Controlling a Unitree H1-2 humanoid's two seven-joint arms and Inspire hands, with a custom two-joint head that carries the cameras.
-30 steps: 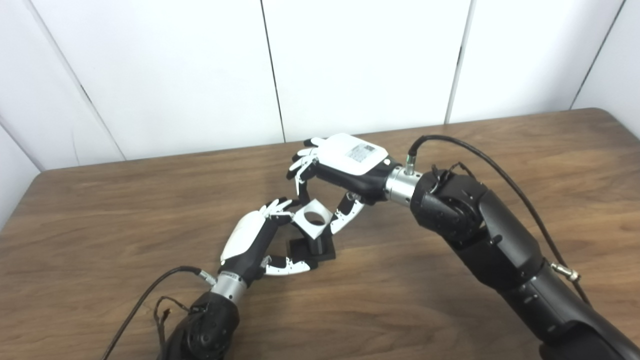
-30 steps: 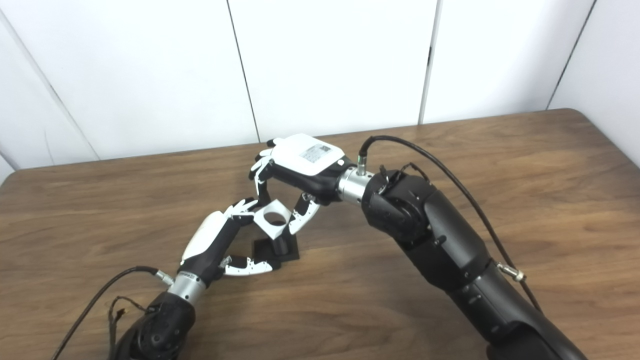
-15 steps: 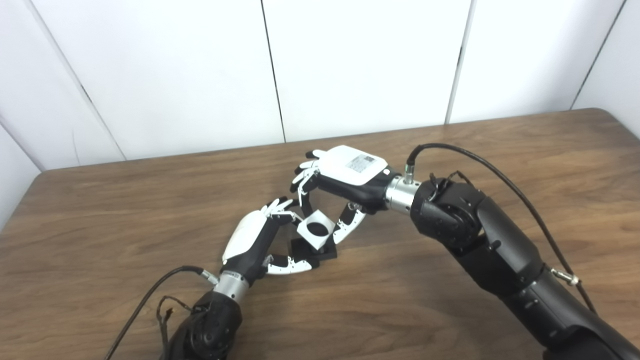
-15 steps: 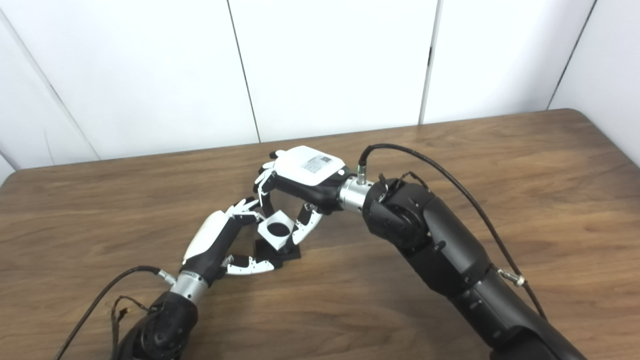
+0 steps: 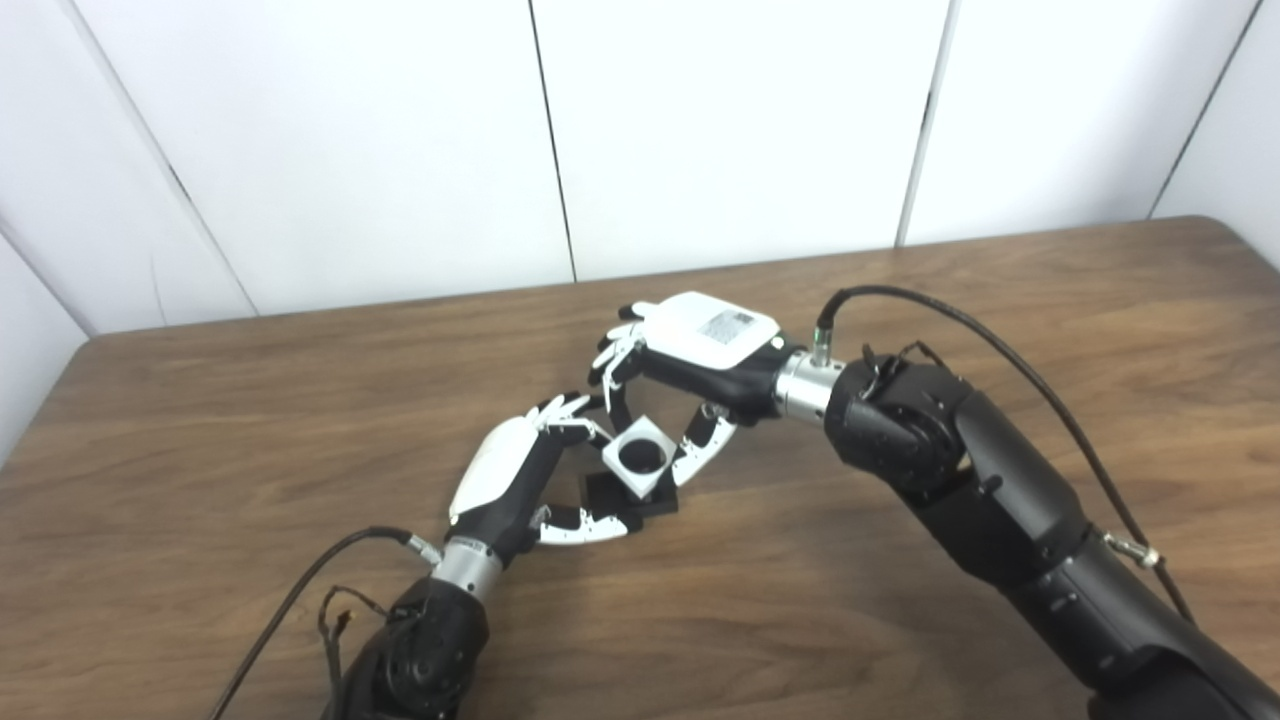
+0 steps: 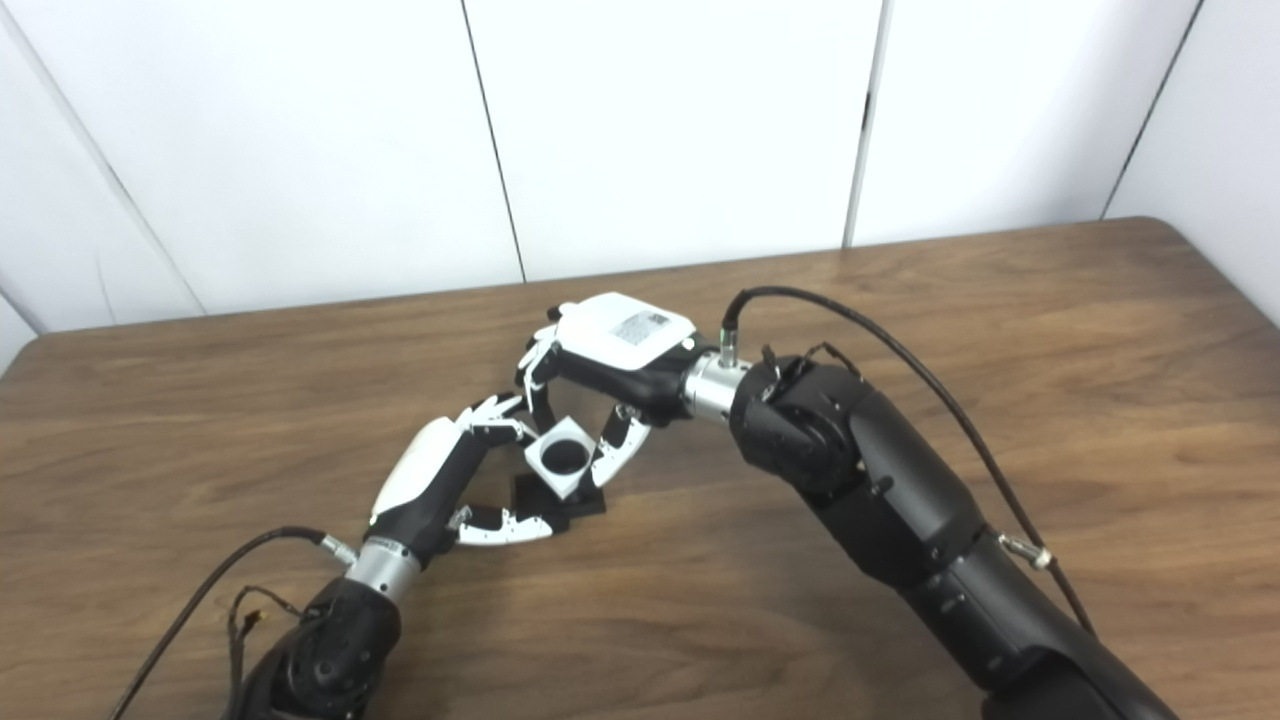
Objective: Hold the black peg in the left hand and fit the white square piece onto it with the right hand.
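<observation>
Near the middle of the frame, our right robot hand (image 5: pixel 690 355) holds the white square piece (image 5: pixel 640 456) over the black peg (image 5: pixel 615 495). Our left robot hand (image 5: pixel 520 475) holds that peg on the bench (image 5: pixel 200 420).

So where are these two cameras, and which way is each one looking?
Left eye view: on the robot's head, looking down at the wooden table; both arms enter from below, left hand bracing the black peg, right hand holding the white square piece.
Right eye view: also on the head, beside the first, same downward look; same arms and hands.
Shared: the same scene, shifted slightly sideways, with white wall panels behind.
</observation>
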